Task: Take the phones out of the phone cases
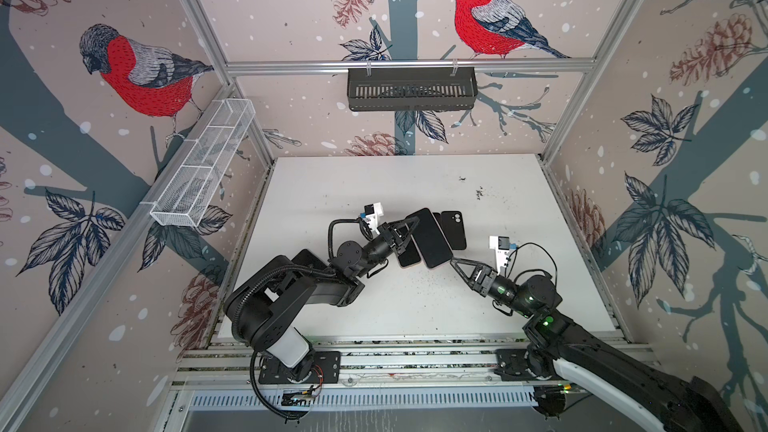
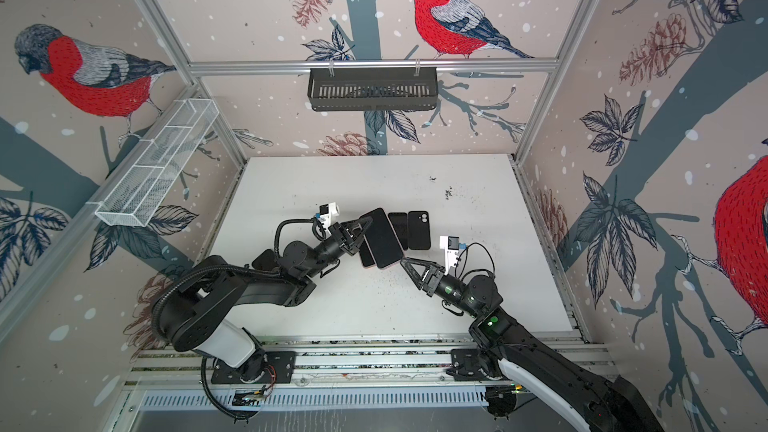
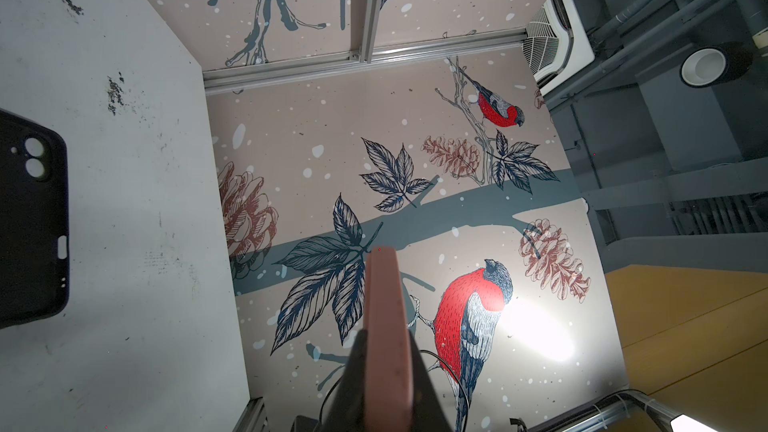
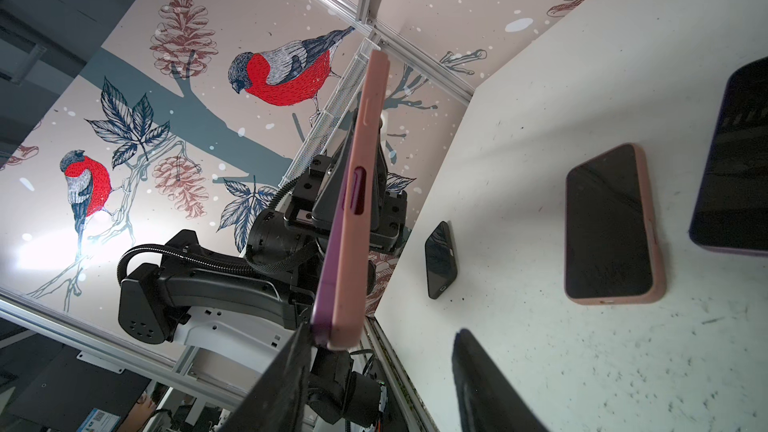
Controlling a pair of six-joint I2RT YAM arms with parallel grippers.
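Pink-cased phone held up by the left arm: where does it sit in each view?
In a top view: pink-cased phone mid-table, clamped by the left tool.
In a top view: same place.
Left wrist: its pink edge between the tool's fingers.
Right wrist: edge-on, left tool behind it.
Shared landmark: white table.

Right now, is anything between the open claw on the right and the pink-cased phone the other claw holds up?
Nothing visible. The open right gripper is at a corner of the pink-cased phone, held raised by the left gripper; other phones lie on the white table.
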